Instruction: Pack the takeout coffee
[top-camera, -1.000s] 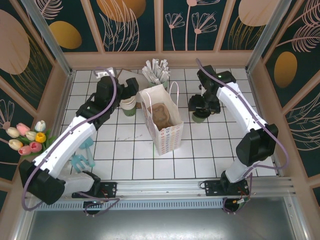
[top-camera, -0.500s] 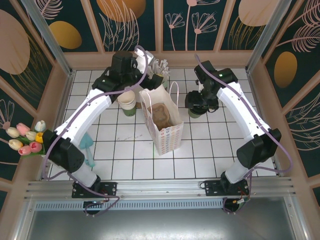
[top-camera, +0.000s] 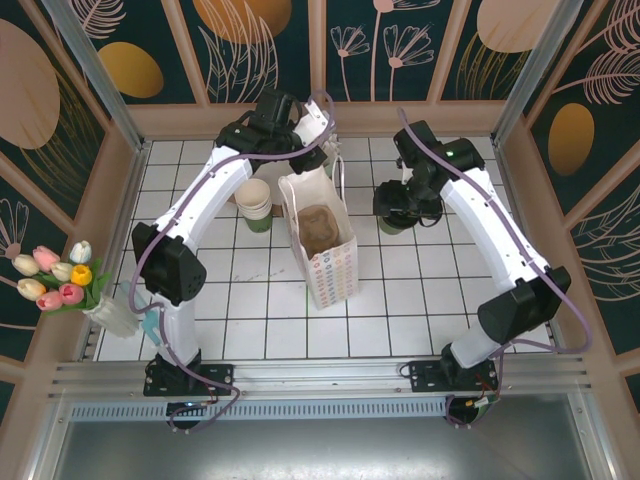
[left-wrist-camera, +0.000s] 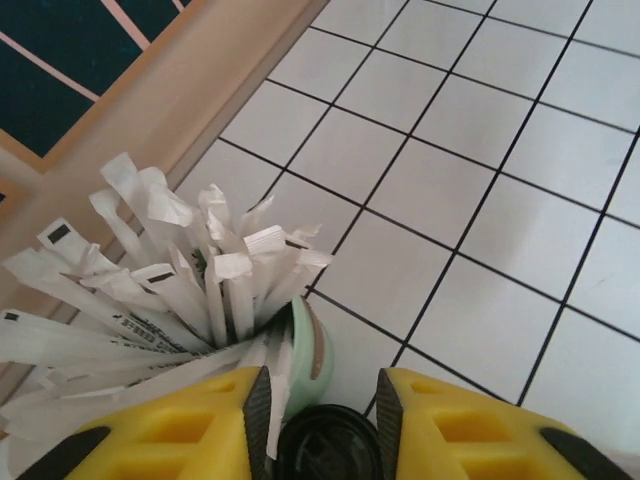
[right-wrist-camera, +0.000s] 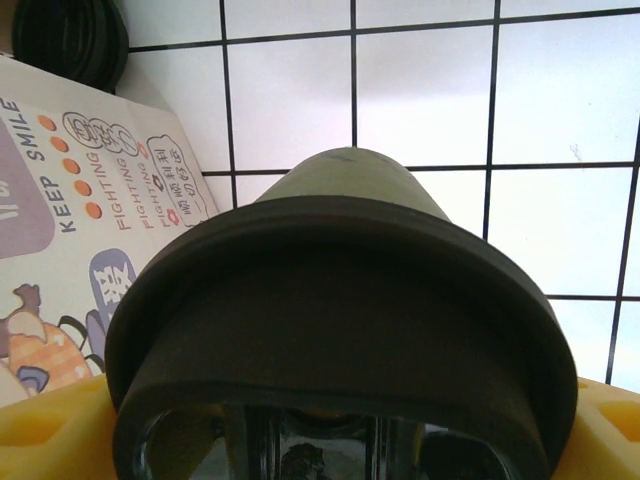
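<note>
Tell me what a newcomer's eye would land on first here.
First, the printed paper bag standing open in the middle of the white tiled table, with something brown inside. Just to its right, the right gripper grips the takeout coffee, dark green with a dark lid. By the back wall, the left gripper sits at the pale green cup bristling with white wrapped sticks.

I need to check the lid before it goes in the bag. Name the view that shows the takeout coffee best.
Right wrist: the takeout coffee sits close up, dark lid and green wall between the right tool's yellow fingers. Top external shows just a dark sliver under that tool.
</note>
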